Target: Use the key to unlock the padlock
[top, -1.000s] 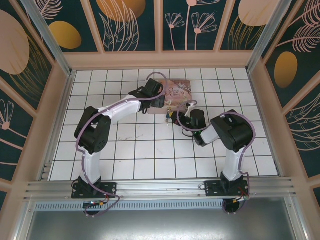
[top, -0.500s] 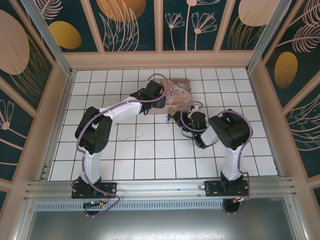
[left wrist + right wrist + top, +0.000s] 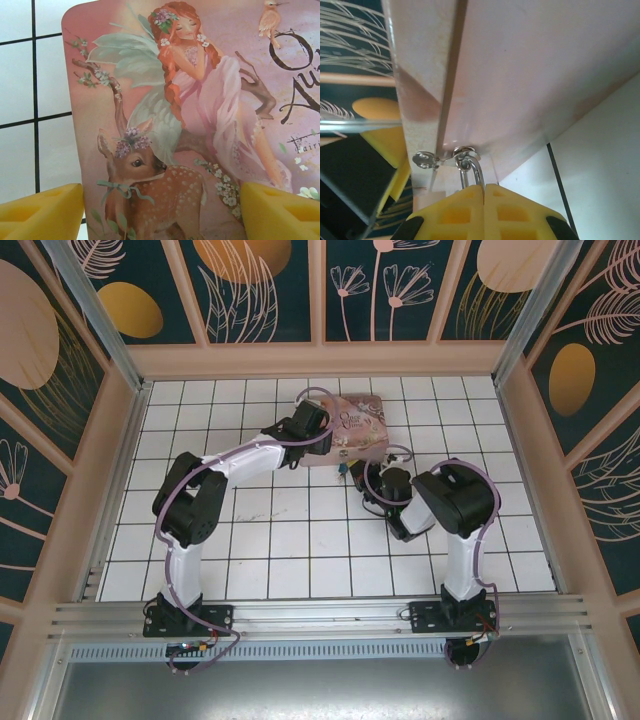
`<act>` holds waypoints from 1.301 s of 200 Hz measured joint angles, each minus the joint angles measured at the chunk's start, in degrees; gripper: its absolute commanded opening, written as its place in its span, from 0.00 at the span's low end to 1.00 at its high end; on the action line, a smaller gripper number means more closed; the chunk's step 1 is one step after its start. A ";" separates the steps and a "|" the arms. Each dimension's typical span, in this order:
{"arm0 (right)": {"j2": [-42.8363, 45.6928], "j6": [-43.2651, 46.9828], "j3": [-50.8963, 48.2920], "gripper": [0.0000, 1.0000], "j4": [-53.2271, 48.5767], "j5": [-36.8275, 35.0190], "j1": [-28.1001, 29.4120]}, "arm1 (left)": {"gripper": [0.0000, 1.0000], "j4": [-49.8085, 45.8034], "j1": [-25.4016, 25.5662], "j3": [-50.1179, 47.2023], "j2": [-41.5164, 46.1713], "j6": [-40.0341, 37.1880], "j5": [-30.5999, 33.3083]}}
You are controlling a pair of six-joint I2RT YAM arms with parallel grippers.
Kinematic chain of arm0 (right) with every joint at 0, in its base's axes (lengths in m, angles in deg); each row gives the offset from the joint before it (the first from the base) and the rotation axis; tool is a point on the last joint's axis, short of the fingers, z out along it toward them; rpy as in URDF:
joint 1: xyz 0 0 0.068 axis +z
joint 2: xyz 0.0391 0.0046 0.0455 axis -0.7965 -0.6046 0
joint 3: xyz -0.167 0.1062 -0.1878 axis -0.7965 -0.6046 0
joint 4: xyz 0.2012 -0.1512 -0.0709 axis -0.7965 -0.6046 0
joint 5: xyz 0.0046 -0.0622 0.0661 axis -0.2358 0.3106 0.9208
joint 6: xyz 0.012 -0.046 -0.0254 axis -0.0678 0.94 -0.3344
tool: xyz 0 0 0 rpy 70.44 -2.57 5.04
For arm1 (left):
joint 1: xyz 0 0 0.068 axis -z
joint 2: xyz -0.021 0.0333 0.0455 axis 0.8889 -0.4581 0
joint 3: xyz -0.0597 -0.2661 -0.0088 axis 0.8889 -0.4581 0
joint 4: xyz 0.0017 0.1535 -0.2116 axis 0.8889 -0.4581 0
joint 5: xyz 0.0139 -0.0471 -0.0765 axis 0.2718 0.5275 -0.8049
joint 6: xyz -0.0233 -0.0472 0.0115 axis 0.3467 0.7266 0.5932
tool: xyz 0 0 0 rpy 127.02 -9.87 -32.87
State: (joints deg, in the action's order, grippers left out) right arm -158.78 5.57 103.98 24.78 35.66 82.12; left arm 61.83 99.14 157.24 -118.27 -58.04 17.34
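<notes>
On my overhead feed, a white-tiled counter (image 3: 270,540) sits centre frame, walled by dark teal floral panels (image 3: 270,300) along top and sides.

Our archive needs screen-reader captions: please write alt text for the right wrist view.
The right gripper, yellow fingers shut, pinches the padlock by its thin silver shackle, which hangs from a hasp on the pink tin box. White tiled floor lies to the right.
</notes>
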 measured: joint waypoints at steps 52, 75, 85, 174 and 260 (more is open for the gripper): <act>-0.85 -1.97 3.13 0.00 -1.11 -7.93 -0.74 | 0.75 0.94 -0.02 0.09 -0.55 0.33 0.33; -0.98 -1.88 3.67 0.00 -1.60 -8.37 -0.83 | 0.75 1.40 -0.02 0.13 -0.74 0.35 0.52; -0.96 -1.40 3.61 0.00 -1.55 -8.33 -0.83 | 0.75 1.40 -0.02 0.13 -0.76 0.35 0.63; 1.68 16.52 -1.01 0.51 -5.09 5.99 -2.34 | 0.74 1.42 -0.02 0.11 -0.76 0.33 0.68; 1.68 37.09 8.92 0.53 -20.55 14.58 -4.72 | 0.73 2.05 -0.13 0.63 -1.38 0.35 0.66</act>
State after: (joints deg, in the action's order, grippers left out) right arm -157.09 42.66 112.90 4.23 50.24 77.40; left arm 63.88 99.01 157.88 -119.65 -57.69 18.00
